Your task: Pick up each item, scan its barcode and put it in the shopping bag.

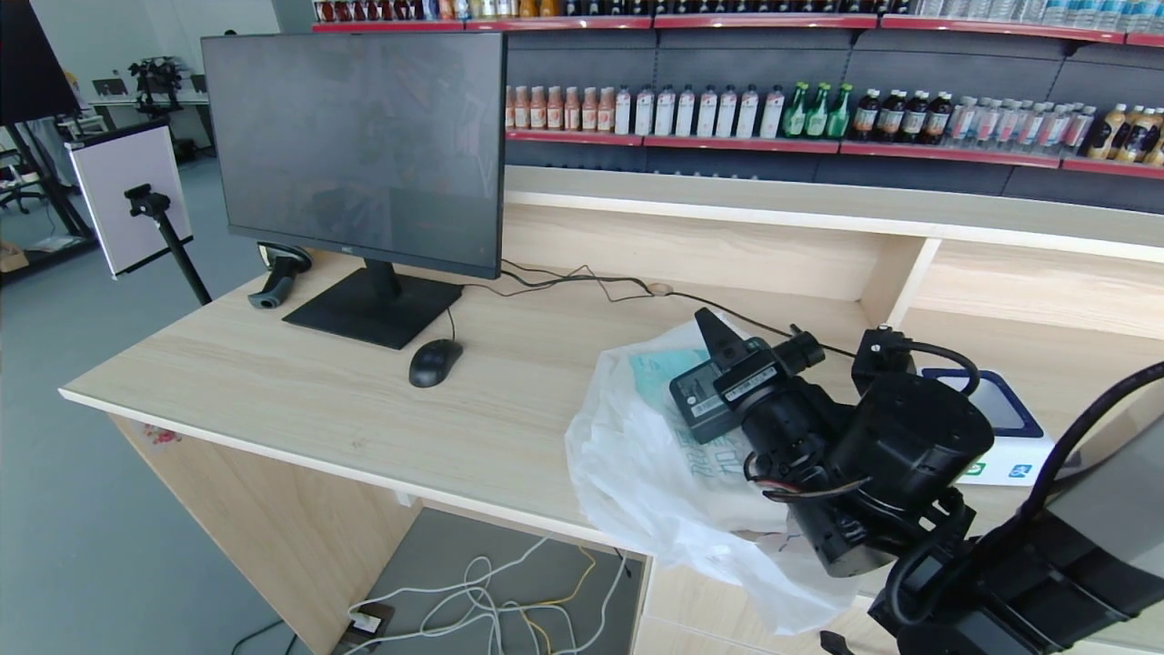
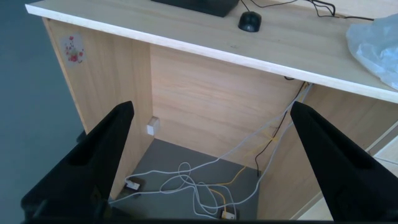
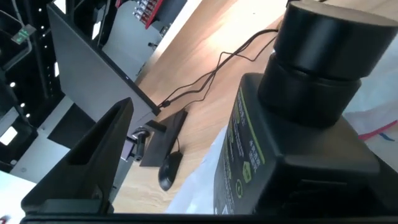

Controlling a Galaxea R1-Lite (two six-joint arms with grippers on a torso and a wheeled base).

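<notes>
Bottle (image 3: 292, 143), dark and black-capped, ungripped within wide-spread right pincer (image 3: 208, 109), over shopping bag (image 1: 627, 464).

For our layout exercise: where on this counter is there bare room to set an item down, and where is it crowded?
Free: front-left of the counter, from scanner and mouse to the edge; the strip between mouse and bag. Crowded: the right end, with bag, right arm and box.

A dark monitor (image 1: 364, 146) stands on the wooden counter (image 1: 273, 382), a black mouse (image 1: 435, 362) near its base, bottles (image 1: 727, 109) behind
</notes>
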